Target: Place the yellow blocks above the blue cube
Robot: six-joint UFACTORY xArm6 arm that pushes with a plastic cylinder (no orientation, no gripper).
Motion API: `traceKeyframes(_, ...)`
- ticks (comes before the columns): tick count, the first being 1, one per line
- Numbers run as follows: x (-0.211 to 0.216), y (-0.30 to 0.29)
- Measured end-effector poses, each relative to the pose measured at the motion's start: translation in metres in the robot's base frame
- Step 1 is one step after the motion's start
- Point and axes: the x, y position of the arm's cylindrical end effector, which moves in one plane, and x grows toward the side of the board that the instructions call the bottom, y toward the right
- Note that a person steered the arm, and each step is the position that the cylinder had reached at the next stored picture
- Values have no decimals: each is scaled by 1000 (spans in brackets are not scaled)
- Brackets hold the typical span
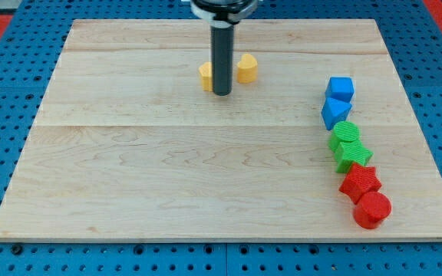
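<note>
My tip (222,93) rests on the board near the view's top centre, between two yellow blocks. One yellow block (206,75) sits just left of the rod and is partly hidden by it. The other yellow block (246,68) sits just right of the rod. The blue cube (341,88) lies at the view's right, well to the right of my tip and the yellow blocks. A second blue block (334,112), of irregular shape, touches it from below.
Below the blue blocks a column runs down the view's right: a green block (346,135), a green star-like block (353,155), a red star-like block (360,182) and a red cylinder (372,209). The wooden board (167,169) lies on a blue perforated table.
</note>
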Motion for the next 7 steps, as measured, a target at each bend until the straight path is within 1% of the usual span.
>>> traceKeyframes(1,-42,-6)
traceKeyframes(3,-47,100)
traceKeyframes(4,-64,65)
traceKeyframes(7,-64,146)
